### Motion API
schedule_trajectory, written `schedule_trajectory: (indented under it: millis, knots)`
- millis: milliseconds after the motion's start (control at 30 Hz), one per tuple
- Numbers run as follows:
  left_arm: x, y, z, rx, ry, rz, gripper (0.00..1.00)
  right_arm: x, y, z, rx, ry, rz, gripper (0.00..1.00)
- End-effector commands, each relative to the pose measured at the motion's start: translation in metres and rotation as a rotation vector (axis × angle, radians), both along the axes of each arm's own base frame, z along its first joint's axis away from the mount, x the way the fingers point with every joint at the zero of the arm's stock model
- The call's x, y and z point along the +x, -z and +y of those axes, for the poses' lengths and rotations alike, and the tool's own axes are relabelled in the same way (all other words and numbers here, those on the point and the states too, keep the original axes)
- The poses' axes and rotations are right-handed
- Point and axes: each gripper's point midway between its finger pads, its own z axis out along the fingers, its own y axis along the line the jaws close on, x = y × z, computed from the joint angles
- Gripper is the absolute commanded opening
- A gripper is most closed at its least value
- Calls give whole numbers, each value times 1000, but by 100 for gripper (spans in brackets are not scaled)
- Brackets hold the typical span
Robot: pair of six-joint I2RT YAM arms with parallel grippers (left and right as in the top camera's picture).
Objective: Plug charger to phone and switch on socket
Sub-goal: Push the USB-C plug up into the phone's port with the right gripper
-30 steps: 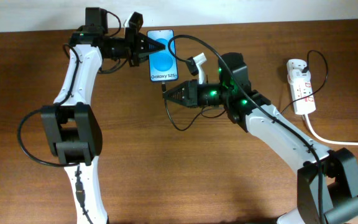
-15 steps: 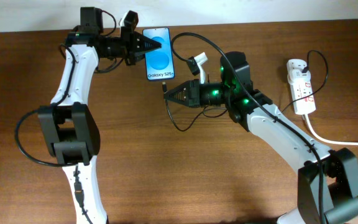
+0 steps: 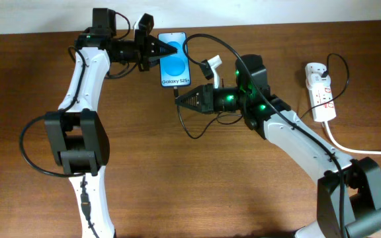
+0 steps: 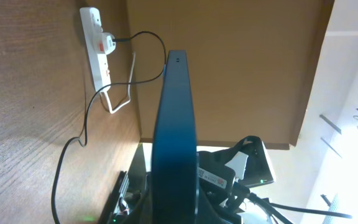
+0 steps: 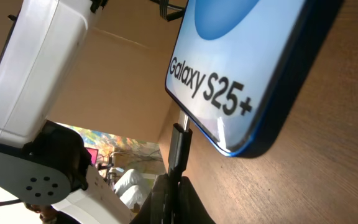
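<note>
Vs 0.5 s ago: phone (image 3: 175, 59) and left gripper (image 3: 157, 48) have shifted slightly right and nearer; right gripper (image 3: 180, 100) unchanged.

Phone sits at the far side of the table (image 3: 177, 192), long axis far-to-near, text end toward the right gripper. Screen reads "Galaxy S25+".

Left gripper is clamped on the phone's left edge. Right gripper pinches the charger (image 5: 179, 146) plug; the tip meets the phone's bottom edge, seating unclear.

Socket (image 3: 321, 92) far right, well apart.

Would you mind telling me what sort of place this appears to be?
Probably an indoor robotics lab or test bench: a left robot arm and a right robot arm work at a brown wooden table, handling a phone, with a white power strip nearby.
</note>
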Motion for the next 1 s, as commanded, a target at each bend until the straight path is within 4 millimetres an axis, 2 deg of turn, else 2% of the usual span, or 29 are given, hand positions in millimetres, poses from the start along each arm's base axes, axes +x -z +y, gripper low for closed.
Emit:
schedule_trajectory:
  millis: [0, 633, 800, 967]
  knots:
    - [-4, -13, 2, -42, 20, -4, 0, 6, -4, -8, 5, 22, -16, 4]
    - [-4, -13, 2, -40, 19, 33, 0, 6, -4, -8, 3, 22, -13, 4]
    - [-9, -13, -10, -38, 43, 33, 0, 6, -4, -8, 3, 22, -13, 4]
    - [-9, -13, -10, -39, 43, 33, 0, 6, -4, -8, 3, 22, -13, 4]
